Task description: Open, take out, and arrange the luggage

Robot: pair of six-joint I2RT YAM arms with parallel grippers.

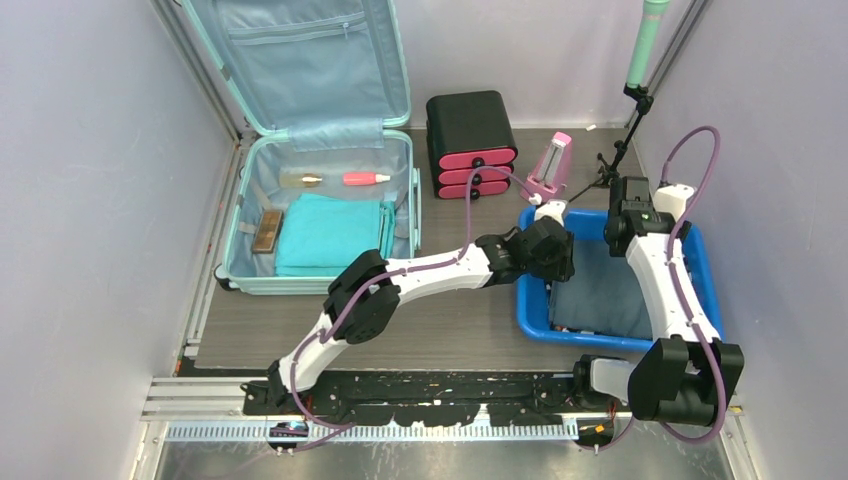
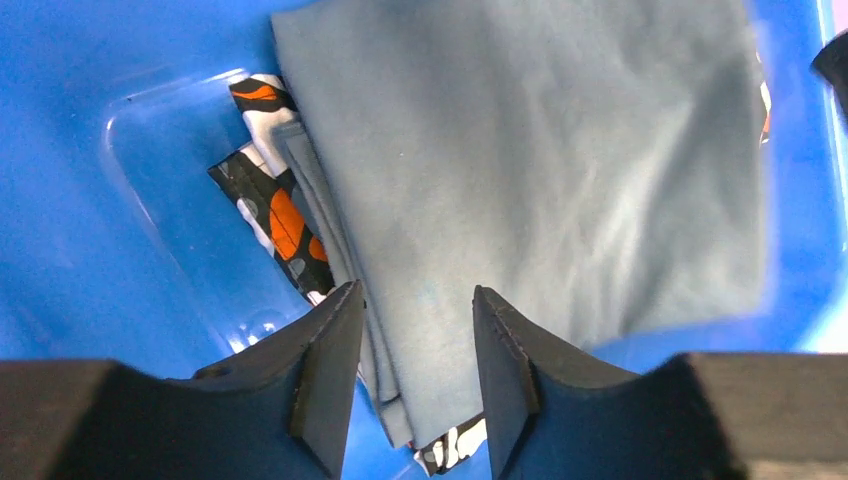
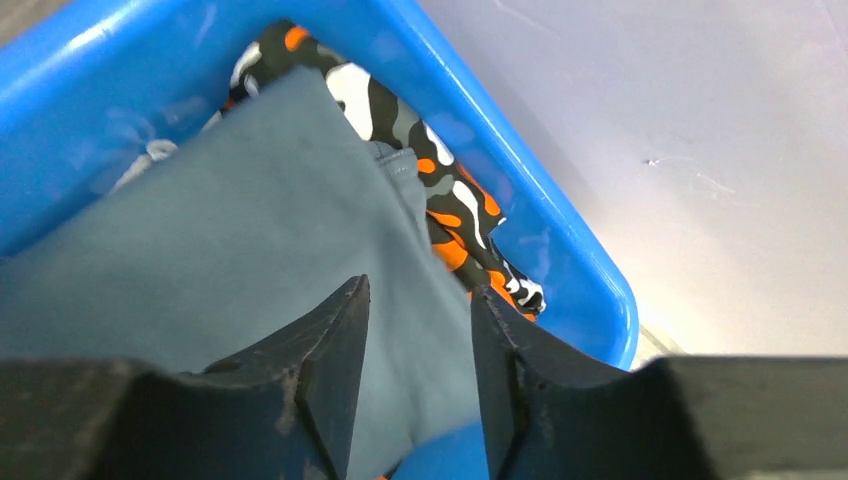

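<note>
Well to the left of both sets of jaws, the luggage (image 1: 310, 70) lies open, lid upright, clear of either arm. Directly beneath the jaws sits the blue tub (image 1: 530, 300), holding a folded grey cloth (image 2: 540, 180) over an orange, black and white patterned cloth (image 3: 450, 215). Left gripper (image 2: 415, 370) and right gripper (image 3: 420, 370): jaws parted, released, grasping nothing, above the grey cloth.

Blue tub (image 1: 535, 318), grey cloth (image 1: 600, 295), drawer box (image 1: 470, 125)
</note>
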